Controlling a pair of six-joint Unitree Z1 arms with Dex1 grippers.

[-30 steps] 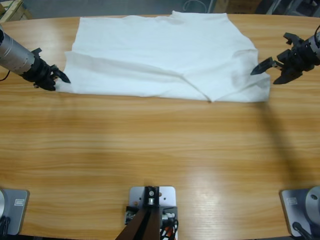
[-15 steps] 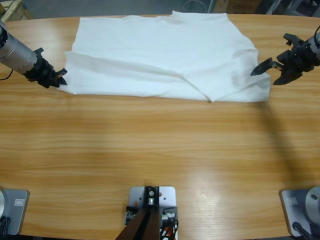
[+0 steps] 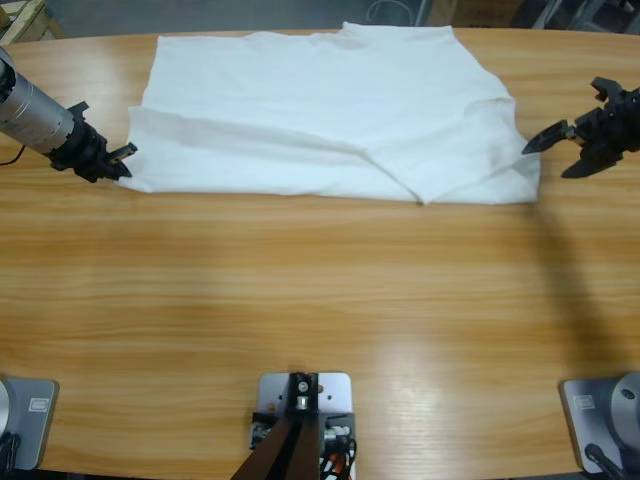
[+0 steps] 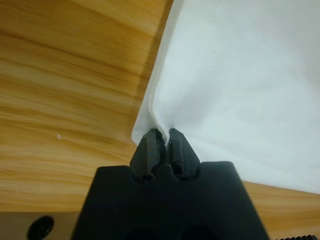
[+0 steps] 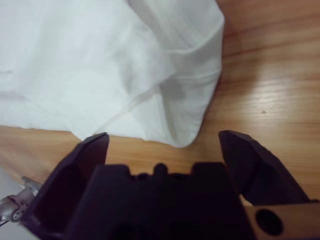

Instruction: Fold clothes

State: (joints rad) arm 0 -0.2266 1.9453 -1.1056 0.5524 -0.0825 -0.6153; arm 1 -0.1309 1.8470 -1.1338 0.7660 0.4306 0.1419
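Observation:
The white T-shirt (image 3: 320, 110) lies spread and partly folded across the far half of the table, with a long crease running along its front. My left gripper (image 3: 121, 160) is shut on the shirt's left front corner (image 4: 160, 127), pinching a small fold of cloth. At the shirt's right edge my right gripper (image 3: 562, 148) stands open, just off the cloth and above the table. In the right wrist view the shirt's rounded right corner (image 5: 192, 107) lies ahead of the spread jaws, untouched. The logo is hidden.
The wooden table (image 3: 320, 300) stretches bare in front of the shirt. Its far edge runs just behind the shirt, with boxes and room clutter (image 3: 20, 20) beyond.
My left gripper stayed in place and closed on the corner. My right gripper drew away to the right, off the shirt's edge.

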